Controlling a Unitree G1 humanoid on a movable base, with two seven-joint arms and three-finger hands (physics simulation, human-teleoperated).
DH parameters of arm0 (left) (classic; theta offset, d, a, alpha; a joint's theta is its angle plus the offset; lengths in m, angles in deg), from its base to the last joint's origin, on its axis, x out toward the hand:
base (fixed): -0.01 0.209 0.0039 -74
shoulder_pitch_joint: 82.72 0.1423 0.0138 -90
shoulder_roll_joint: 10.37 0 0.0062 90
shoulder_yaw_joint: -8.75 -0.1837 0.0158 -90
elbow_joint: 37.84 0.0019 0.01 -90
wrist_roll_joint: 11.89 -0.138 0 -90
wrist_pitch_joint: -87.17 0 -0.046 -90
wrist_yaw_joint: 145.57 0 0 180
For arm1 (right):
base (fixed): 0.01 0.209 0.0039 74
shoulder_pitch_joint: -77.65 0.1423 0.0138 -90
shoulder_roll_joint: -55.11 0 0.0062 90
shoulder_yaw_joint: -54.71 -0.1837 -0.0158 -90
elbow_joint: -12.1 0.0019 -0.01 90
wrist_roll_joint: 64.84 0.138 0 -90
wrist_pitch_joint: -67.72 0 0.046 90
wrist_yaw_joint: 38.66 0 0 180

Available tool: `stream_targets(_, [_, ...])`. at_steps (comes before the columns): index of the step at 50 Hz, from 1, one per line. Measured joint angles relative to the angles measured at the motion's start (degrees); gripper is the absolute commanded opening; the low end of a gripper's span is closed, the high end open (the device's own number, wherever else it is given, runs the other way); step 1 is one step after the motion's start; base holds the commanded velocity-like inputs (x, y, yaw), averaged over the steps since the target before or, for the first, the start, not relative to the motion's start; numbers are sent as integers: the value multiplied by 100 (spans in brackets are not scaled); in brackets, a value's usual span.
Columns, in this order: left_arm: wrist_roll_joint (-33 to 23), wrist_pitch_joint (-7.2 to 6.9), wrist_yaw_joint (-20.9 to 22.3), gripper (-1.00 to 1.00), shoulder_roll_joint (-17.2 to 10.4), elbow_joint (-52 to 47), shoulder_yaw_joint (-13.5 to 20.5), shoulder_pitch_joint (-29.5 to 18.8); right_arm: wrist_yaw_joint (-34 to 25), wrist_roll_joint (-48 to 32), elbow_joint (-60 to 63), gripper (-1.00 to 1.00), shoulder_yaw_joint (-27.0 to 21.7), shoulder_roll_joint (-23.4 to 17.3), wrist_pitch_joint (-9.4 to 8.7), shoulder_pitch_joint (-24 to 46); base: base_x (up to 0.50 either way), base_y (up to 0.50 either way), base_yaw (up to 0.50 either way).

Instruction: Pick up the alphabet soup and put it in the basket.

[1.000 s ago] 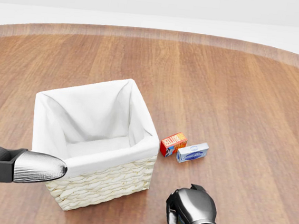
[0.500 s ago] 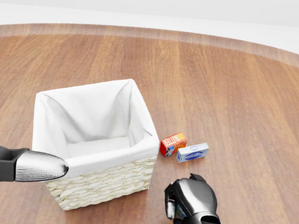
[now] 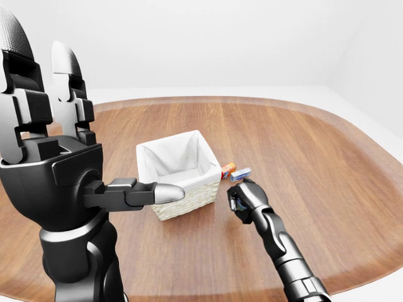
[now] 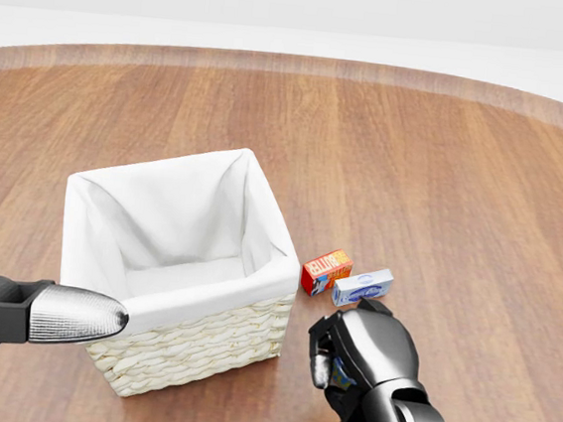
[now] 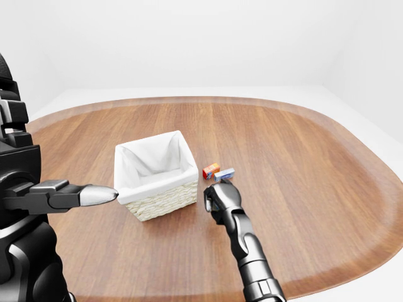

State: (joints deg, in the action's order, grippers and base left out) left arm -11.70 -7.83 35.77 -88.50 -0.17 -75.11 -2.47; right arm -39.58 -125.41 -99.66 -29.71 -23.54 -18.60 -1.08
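Observation:
A small red-and-orange pack lies on the wooden table just right of the basket. The basket is wicker with a white cloth lining, and nothing shows inside it. A blue-and-white box lies against the red pack's right side. My right hand hovers just below these two, its fingers curled, and its top edge overlaps the blue box in the head view. A small coloured patch shows between the fingers. My left hand is raised at the left with fingers spread, one silver fingertip pointing at the basket.
The oval wooden table stretches wide to the right and top of the head view, with its rim curving across the top. White floor and walls surround it. My left forearm fills the lower left of the left-eye view.
My right hand has moved up the head view toward the two small packs and now reaches the blue box's lower edge. The left hand, basket and packs have stayed put.

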Motion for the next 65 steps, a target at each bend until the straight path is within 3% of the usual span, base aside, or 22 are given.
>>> stream_targets(28, [-31,0,15,100,4,-4,4,11,-571,147,1211,-91,-110,22,-76,-99,0,0,0])
stream_targets(48, [-32,0,11,100,7,28,6,12,-1318,345,2185,-91,-271,16,-523,169,0,0,0])
stream_targets(58, [-60,0,17,100,6,43,-6,31,-1776,422,2692,-91,-341,6,-868,420,0,0,0])
stream_targets(65, [-87,0,29,100,15,49,-30,41,-2029,460,2988,-91,-376,-2,-868,583,0,0,0])
